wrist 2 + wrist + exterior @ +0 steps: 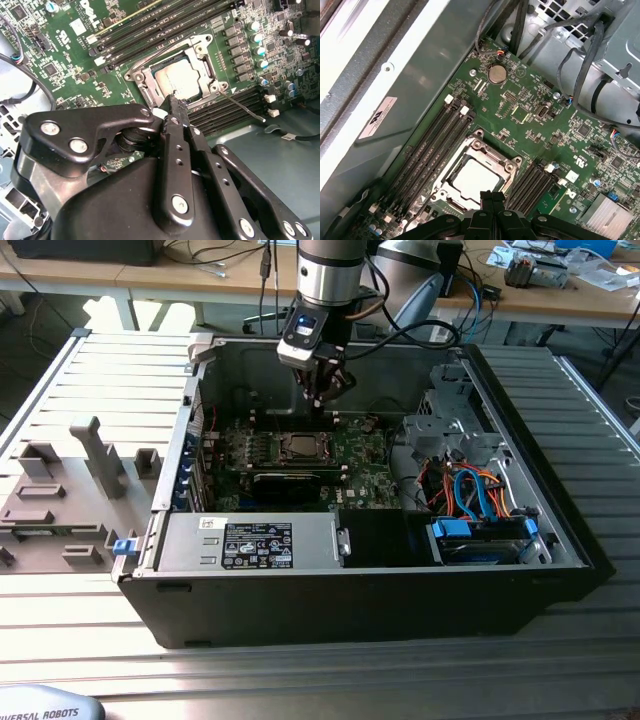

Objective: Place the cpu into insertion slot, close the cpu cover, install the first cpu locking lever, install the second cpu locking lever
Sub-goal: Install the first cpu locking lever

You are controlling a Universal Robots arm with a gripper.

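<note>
Silver-grey and dull, the small flat square cpu (181,80) sits in the square insertion slot (141,82) of the green circuit board (75,60), with the thin silvery metal cpu cover (202,60) lying flat around it. The arm's black gripper (174,100) hangs at the cover's edge, its fingers (487,199) pressed together, holding nothing. A thin wire lever (245,107) juts out from the socket's corner.

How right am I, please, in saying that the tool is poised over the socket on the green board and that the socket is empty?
Only the last part is wrong: the socket is not empty. In both wrist views the silver chip lies in it. The tool is indeed poised over the socket on the green board.
</note>
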